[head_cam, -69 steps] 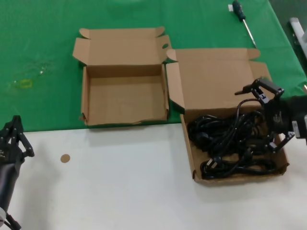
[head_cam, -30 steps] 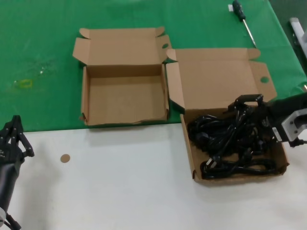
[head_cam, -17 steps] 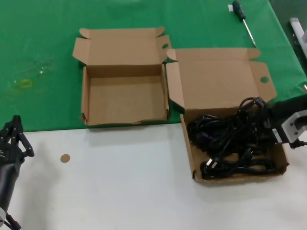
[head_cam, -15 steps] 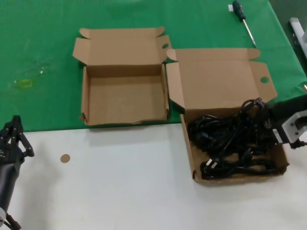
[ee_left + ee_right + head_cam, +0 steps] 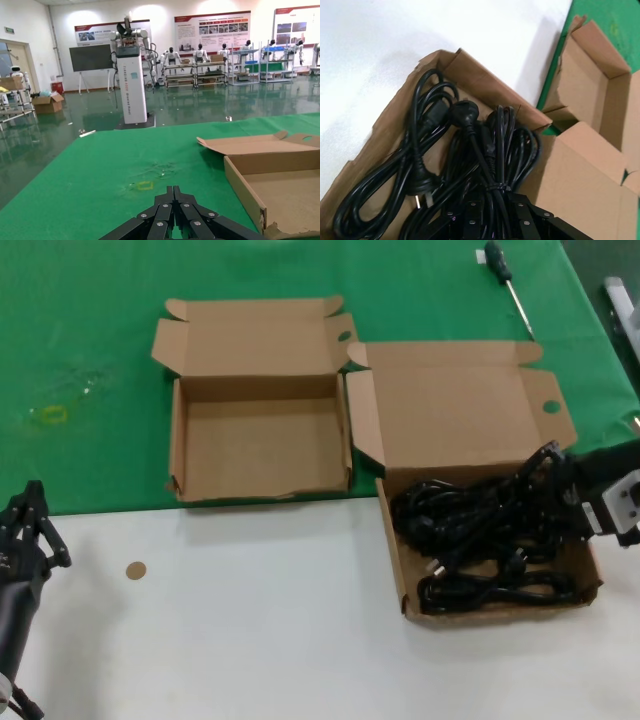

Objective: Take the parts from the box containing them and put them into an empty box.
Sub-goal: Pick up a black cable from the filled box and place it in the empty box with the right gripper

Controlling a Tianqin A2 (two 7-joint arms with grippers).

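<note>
Your right gripper [image 5: 556,502] fingers pinch one power cord [image 5: 492,165]; tangled neighbours in the larger box [image 5: 455,410] may drag along.

Two cardboard boxes [image 5: 258,440], perhaps three tangled power cords [image 5: 480,530], one screwdriver [image 5: 508,284]

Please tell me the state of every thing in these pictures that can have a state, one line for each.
larger box: lid open, cords inside.
power cords: bundled, one gripped at the box's right side.
smaller box: lid open, nothing inside.
right gripper: shut on a cord bundle, low in the larger box.
left gripper: shut, idle at the near-left table edge.
screwdriver: lying flat on the green cloth.
</note>
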